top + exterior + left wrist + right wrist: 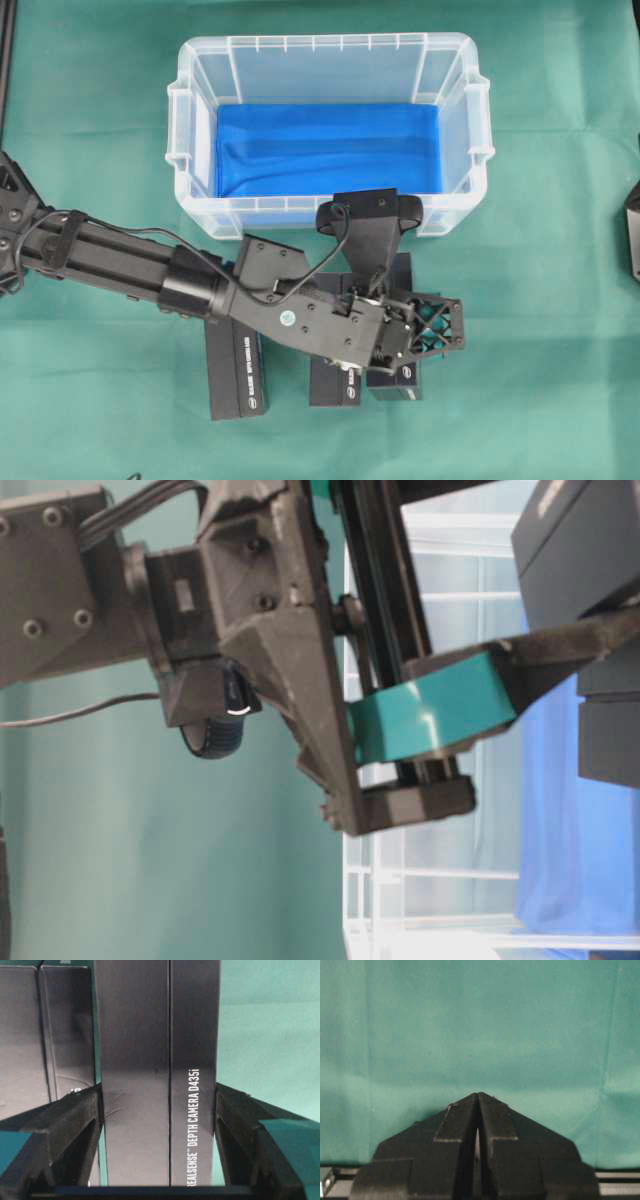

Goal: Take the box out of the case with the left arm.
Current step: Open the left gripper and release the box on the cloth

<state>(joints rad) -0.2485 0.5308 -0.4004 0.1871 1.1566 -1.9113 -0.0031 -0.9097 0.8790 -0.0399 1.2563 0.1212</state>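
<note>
Box first: a long black cardboard box (157, 1075) printed "Depth Camera" sits clamped between the two fingers of the left arm's (120, 262) black lattice pincer (159, 1110), whose fingers press flat against its long sides. In the overhead view the left pincer (425, 335) is in the lower middle of the frame, outside and in front of the large clear plastic case (455, 130), so the box appears already out. Only the bright blue lining (325, 148) shows on the case floor. Other black boxes (238, 365) lie side by side on the green cloth tabletop (540, 380) beneath the arm; judging by that row, the held one is being brought beside its neighbours for release. Off at the right edge, the right pincer (478, 1110) is closed tight, empty, over bare cloth.
</note>
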